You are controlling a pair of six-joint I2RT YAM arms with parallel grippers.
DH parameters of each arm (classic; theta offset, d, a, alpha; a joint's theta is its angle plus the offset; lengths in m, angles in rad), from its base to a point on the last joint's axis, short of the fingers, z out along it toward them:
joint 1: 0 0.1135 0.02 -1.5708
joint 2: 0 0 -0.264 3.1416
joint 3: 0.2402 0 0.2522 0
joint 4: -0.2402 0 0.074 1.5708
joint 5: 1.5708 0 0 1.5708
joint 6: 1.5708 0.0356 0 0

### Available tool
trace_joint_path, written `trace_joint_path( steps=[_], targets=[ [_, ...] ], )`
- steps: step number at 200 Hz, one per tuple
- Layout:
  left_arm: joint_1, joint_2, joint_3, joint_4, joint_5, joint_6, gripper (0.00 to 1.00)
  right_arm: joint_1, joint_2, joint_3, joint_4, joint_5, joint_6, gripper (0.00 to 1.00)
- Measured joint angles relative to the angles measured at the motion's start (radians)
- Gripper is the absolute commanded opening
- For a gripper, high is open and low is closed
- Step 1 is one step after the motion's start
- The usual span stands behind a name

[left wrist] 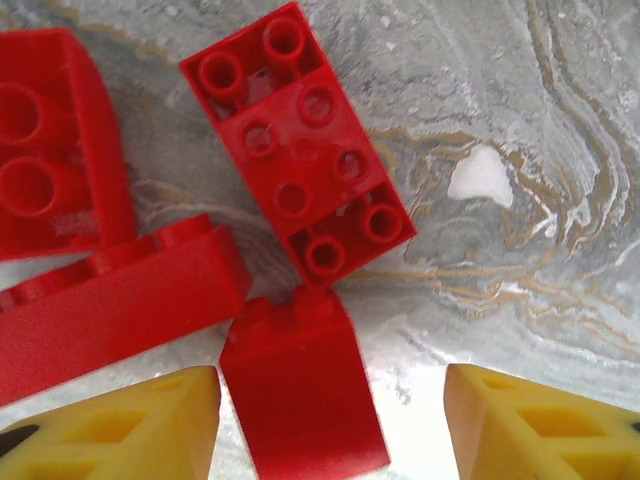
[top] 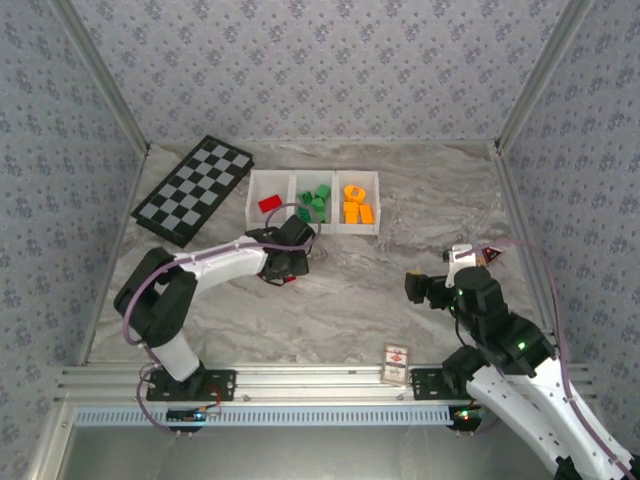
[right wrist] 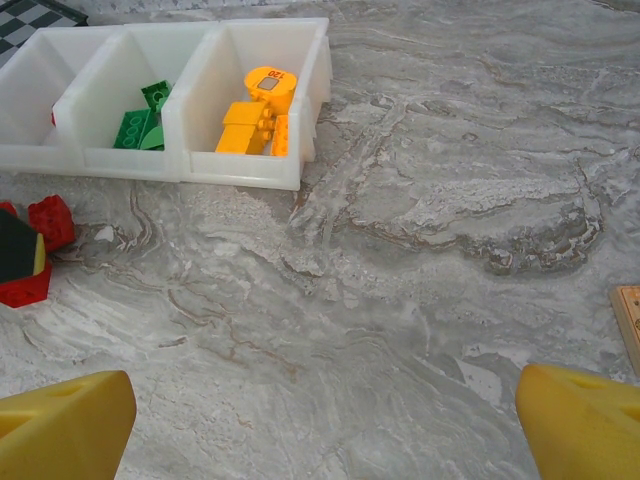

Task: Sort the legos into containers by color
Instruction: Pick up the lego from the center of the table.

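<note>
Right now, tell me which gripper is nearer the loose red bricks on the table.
Left. The left gripper hangs directly over the red bricks, jaws open around one; the right gripper sits far off to their right, also open.

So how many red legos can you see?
5 red legos: one in the left bin, four on the table at the left gripper. Others may be hidden.

I'm looking at glossy red plastic legos (left wrist: 300, 160) shining on a smooth, marble-patterned table (left wrist: 540, 200); my yellow fingertips (left wrist: 540, 430) are looking matt.
</note>
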Motion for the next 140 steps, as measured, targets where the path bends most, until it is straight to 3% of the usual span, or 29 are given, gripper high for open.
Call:
trace_joint_path(
  steps=[35,140],
  targets=[
    [0.000,0.051,0.028,-0.005,-0.003,0.002,0.45,0.000,0.001,0.000,0.000,0.000,0.000,1.00],
    [0.000,0.090,0.068,-0.025,-0.007,0.058,0.25,0.000,0.003,0.000,0.000,0.000,0.000,1.00]
  ],
)
